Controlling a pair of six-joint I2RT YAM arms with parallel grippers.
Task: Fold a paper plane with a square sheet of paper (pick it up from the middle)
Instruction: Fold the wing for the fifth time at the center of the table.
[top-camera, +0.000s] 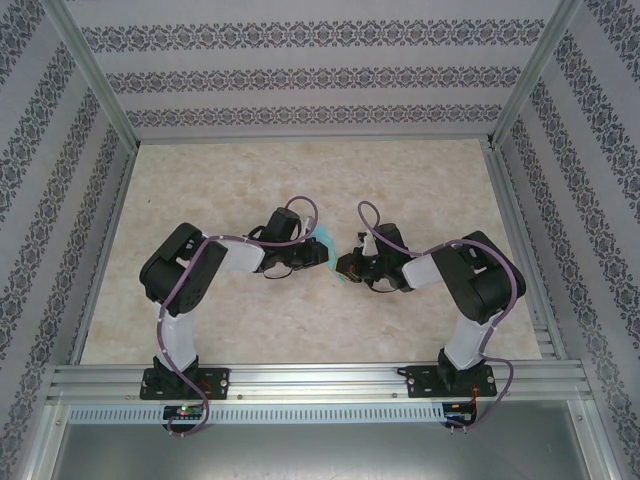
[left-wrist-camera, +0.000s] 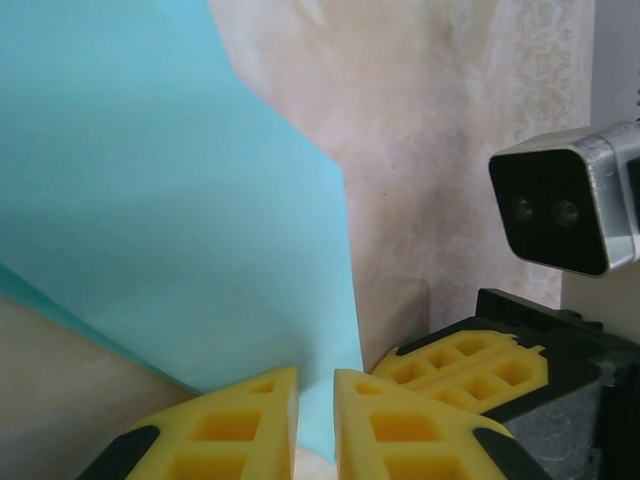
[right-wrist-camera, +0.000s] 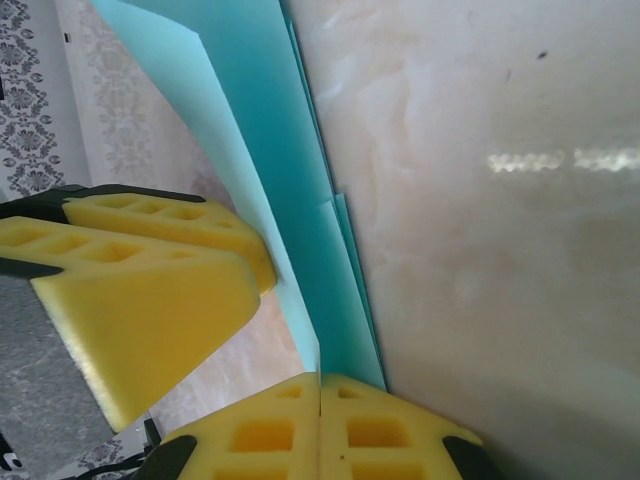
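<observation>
Flowery grey walls (top-camera: 300, 75) stand round a pale table (top-camera: 300, 170), and the left tool (top-camera: 312, 257) and the right tool (top-camera: 350, 268) meet tip to tip over its middle. The teal sheet of paper (top-camera: 330, 249) sits right between them. The left tool (left-wrist-camera: 315, 378) is about to pinch the sheet of paper (left-wrist-camera: 170, 200) with almost closed yellow fingers (left-wrist-camera: 235, 425), and the right tool (right-wrist-camera: 320, 380), just beside it, is pressed together on the folded layers (right-wrist-camera: 270, 150).
</observation>
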